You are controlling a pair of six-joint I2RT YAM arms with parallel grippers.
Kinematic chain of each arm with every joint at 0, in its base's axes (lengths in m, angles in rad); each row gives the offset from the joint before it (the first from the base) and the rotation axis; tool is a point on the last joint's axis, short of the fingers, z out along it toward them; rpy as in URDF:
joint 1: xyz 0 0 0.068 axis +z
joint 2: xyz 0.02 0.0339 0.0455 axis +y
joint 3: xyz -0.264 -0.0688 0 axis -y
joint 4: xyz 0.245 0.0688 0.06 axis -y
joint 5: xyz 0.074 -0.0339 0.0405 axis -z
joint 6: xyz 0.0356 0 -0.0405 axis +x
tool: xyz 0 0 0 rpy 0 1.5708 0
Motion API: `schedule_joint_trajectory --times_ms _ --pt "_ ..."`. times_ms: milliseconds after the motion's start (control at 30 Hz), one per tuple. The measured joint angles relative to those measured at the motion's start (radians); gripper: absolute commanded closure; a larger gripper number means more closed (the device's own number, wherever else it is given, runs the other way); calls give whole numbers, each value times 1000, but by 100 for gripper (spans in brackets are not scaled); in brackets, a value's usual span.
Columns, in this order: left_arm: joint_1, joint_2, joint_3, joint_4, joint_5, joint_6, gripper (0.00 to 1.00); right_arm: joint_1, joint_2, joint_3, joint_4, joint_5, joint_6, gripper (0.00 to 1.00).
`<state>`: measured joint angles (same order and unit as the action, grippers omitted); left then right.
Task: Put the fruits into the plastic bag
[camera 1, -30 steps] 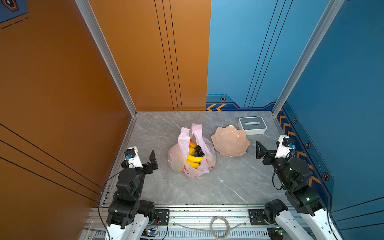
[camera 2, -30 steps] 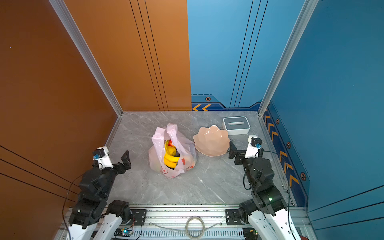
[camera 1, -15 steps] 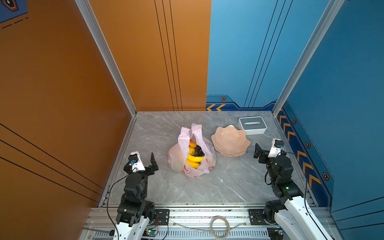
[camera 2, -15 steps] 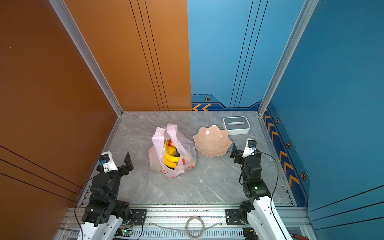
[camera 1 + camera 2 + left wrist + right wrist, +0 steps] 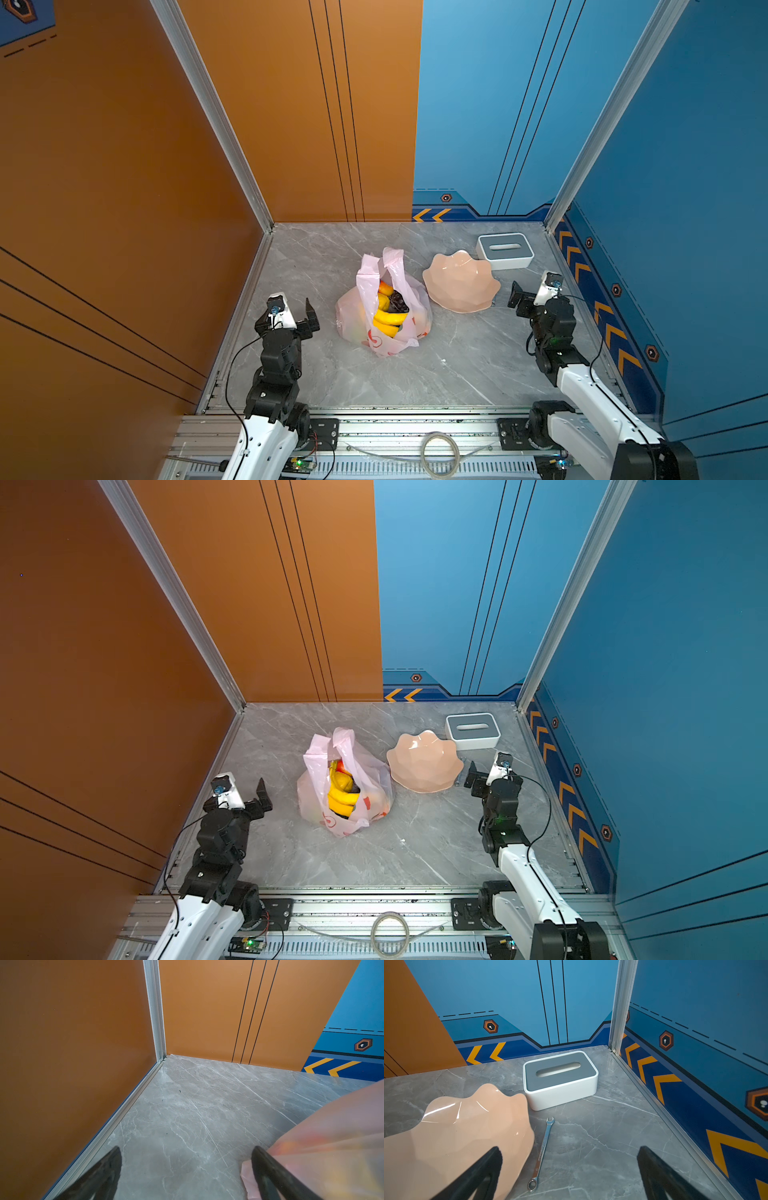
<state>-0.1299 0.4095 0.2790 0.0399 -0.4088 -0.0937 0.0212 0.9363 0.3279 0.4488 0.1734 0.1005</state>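
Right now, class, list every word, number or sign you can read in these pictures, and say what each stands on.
No word or number reads clearly.
wrench: stamped marks along the shank, too blurred to read.
plastic bag: red printed marks, no legible letters.
Walls: orange chevrons and hexagon badges, signs without words.

Both your arms dropped from their raised fold. Left pincer (image 5: 291,316) now low beside the pale-pink crinkly plastic bag (image 5: 351,316); right pincer (image 5: 533,293) low beside the peach scalloped bowl (image 5: 459,282).
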Motion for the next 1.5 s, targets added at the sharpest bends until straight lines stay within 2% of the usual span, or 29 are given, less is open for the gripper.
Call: schedule_joint_trajectory --times_ms 533,867,1067,1500 --pt "44 258 1 180 -23 0 3 -3 288 0 222 -40 -19 0" --pt "123 465 11 285 -10 -2 2 -3 429 0 359 -43 -19 0" --pt "170 613 12 370 35 -30 2 -3 462 -2 411 -43 -19 0" --pt "143 907 75 539 80 -18 2 -3 479 -16 463 -43 -19 0"
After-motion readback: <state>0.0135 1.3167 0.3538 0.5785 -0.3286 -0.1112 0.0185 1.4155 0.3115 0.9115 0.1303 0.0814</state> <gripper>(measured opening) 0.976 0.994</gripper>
